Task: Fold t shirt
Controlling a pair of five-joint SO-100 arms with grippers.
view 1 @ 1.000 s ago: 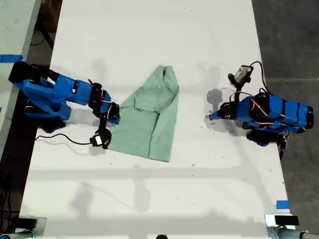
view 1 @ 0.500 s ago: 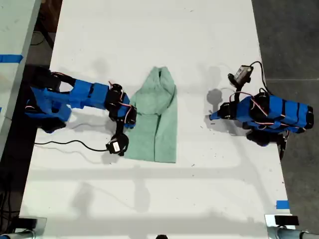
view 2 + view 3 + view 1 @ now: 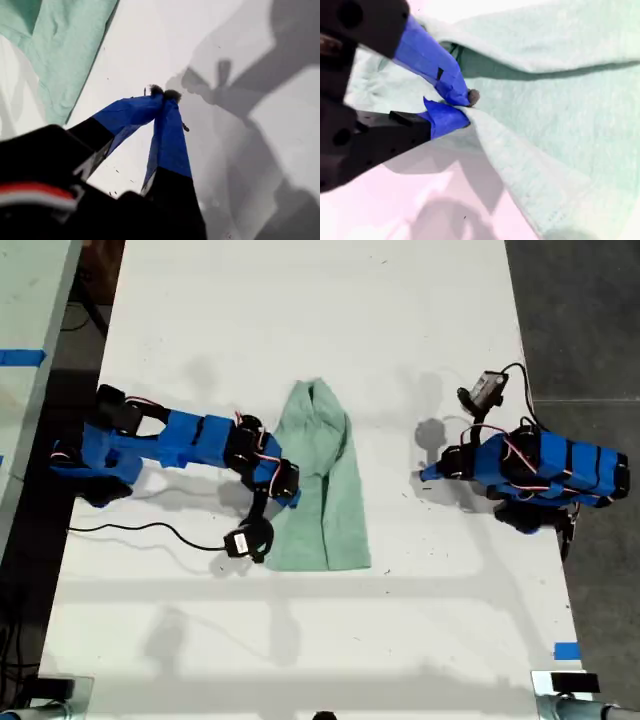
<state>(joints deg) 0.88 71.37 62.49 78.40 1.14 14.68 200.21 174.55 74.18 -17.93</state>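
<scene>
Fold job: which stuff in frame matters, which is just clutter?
In the job:
- pale mint-green cloth t shirt
- my second gripper, shut on the shirt's edge
- my first gripper, shut, empty, off the shirt

Lying about:
- white table
- blue tape strip
- black cable

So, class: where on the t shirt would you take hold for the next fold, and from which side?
Grip the long doubled edge of the t shirt on the exterior view's left, coming in low from that side. The cloth lies flat there with a raised lip, and my second gripper already pinches it so.
</scene>
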